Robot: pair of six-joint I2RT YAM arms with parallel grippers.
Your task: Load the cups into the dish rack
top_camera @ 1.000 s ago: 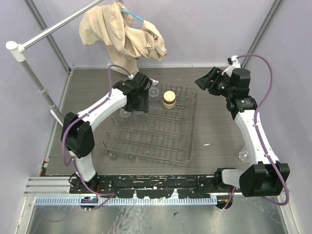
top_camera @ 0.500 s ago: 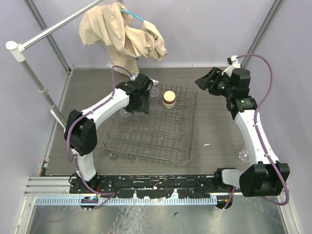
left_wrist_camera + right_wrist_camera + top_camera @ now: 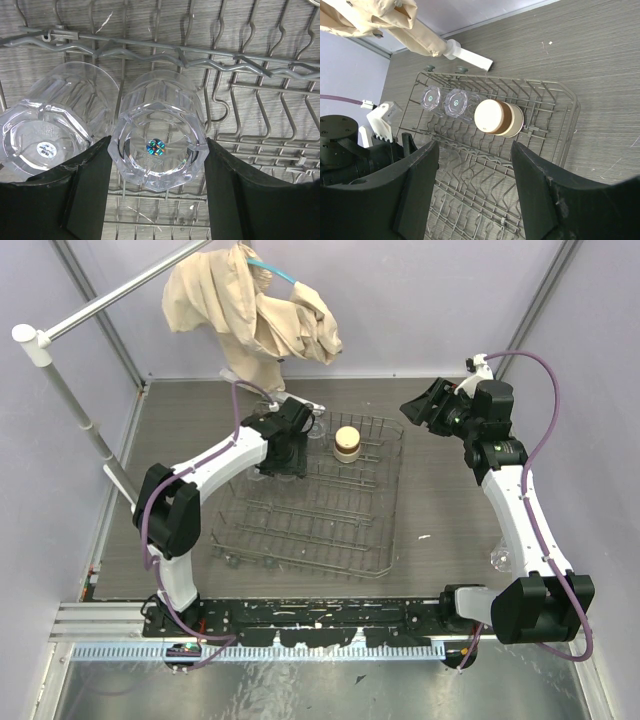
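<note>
**Clear tumbler pinched over the grey rack, right fingers spread**

Top view: the grey wire dish rack [image 3: 330,530] lies on the wood-grain table [image 3: 440,500] between the arms. The left gripper [image 3: 285,455] points down over the rack's far left part. Just to its right, in the far row, stands the tan cup [image 3: 347,443], with clear tumblers [image 3: 316,426] beside it. The right gripper [image 3: 420,410] hangs in the air past the rack's far right corner. A lone tumbler [image 3: 499,558] stands on the table by the right arm, well apart from the rack. A beige cloth [image 3: 250,305] hangs at the back.

Left wrist view: the left gripper [image 3: 157,142] has both fingers [image 3: 80,195] pressed to the sides of a faceted tumbler [image 3: 160,107], base towards the camera, over the rack wires [image 3: 225,60]. A second tumbler [image 3: 47,132] sits just beside it.

Right wrist view: the right gripper [image 3: 474,145] is spread, with nothing between its fingers. Below it the rack [image 3: 547,97] holds two clear tumblers [image 3: 456,101] in a row with the tan cup [image 3: 492,117]
</note>
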